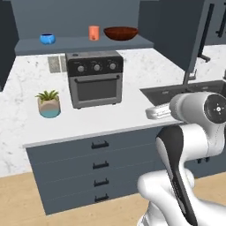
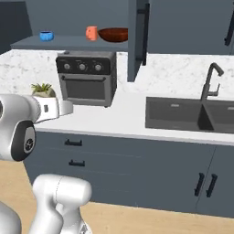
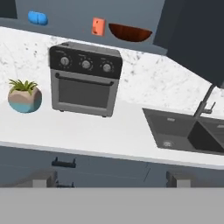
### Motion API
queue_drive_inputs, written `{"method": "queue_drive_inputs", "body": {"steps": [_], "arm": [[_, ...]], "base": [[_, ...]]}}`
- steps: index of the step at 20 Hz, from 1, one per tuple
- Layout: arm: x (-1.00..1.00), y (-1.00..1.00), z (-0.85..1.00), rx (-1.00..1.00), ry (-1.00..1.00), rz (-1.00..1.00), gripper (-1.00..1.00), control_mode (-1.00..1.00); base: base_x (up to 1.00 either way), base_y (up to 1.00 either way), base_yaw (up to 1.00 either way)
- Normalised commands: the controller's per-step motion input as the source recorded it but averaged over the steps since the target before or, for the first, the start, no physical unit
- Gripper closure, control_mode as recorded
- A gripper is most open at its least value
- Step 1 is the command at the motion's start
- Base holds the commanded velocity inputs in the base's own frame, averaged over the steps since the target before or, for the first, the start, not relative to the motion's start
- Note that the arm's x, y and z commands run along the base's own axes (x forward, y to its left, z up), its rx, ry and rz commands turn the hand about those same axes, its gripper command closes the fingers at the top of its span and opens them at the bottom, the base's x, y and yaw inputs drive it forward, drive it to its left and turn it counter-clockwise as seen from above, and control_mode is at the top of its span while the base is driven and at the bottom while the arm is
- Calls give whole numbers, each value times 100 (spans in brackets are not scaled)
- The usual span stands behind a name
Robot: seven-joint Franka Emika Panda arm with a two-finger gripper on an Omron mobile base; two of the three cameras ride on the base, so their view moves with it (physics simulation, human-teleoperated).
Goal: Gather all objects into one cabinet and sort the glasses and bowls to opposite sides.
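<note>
Now, hand: your gripper (image 3: 109,179) is open, its two tips stand far apart, and it holds nothing. It hangs back, out in front of the counter, at about counter (image 1: 128,115) height.
Where the things are: the blue bowl (image 1: 47,39), the orange cup (image 1: 93,32) and the brown bowl (image 1: 121,33) all sit on the bottom shelf of the cabinet (image 1: 84,43), up above the little oven (image 1: 95,78).
Which way from the hand: up and away from you. From the hand view, the orange cup (image 3: 98,26) sits high, a bit left of the middle, and the brown bowl (image 3: 129,33) is just beside it on the right. The blue bowl (image 3: 38,18) is well apart, far to the left.
Sides right now: the two bowls are on opposite ends and the orange cup is between them, close to the brown bowl.
Red cup: I cannot see it in these views, so you will likely have to look for it.
Next reach: I think you must lift the hand a long way up and forward, over the oven, to get to the shelf.
Watch out: the open cabinet door (image 2: 137,36) hangs on the right of the shelf, near the brown bowl, so come in from the left of it.
</note>
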Motion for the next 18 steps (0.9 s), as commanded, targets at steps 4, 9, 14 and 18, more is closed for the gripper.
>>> {"method": "queue_drive_inputs", "body": {"steps": [4,9,14,18], "arm": [[0,0,0,0,0,0,-100,100],[0,0,0,0,0,0,-100,100],[0,0,0,0,0,0,-100,100],[0,0,0,0,0,0,-100,100]], "base": [[-15,-58,-38],[0,-62,-47],[1,-71,-46],[26,-76,-46]]}}
